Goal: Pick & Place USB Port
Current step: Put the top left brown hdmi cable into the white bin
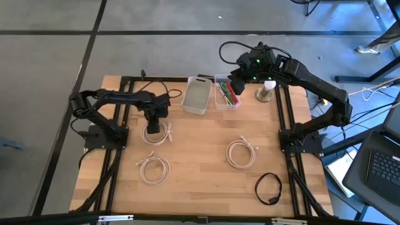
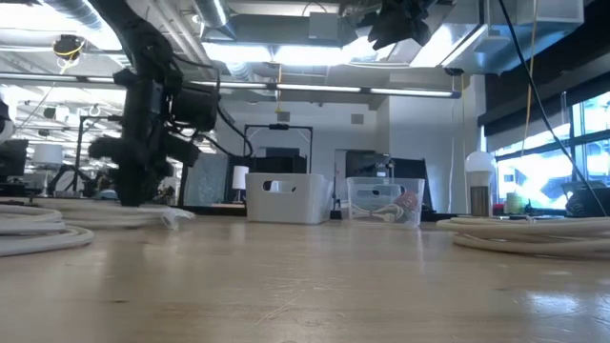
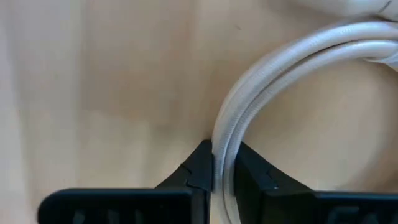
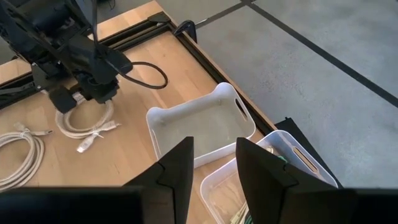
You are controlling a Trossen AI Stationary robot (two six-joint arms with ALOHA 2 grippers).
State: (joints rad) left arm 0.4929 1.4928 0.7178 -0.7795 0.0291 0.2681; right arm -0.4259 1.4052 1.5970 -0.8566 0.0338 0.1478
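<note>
Three white coiled cables on the wooden bench point(image 1: 206, 134), plus one black cable point(image 1: 269, 188) coiled near the front right corner. First white coil point(image 1: 157, 133) under the left hand point(image 1: 154, 122), near the left side of the bench; second white coil point(image 1: 154, 169) nearer the front edge on the same side; third white coil point(image 1: 242, 153) right of centre. Left hand down at the bench, fingers point(image 3: 200, 168) pressed together on a strand of the first white coil, the cord pinched between the two black tips in the left wrist view. Two bins at the back edge: a white bin point(image 1: 197, 96) with handle slots and, just beside it, a clear bin point(image 1: 226, 92) holding red and green items. One small lamp point(image 1: 267, 90) with a white bulb right of the clear bin. Right hand point(image 4: 211, 163) raised above the two bins, fingers apart, nothing between them.
</note>
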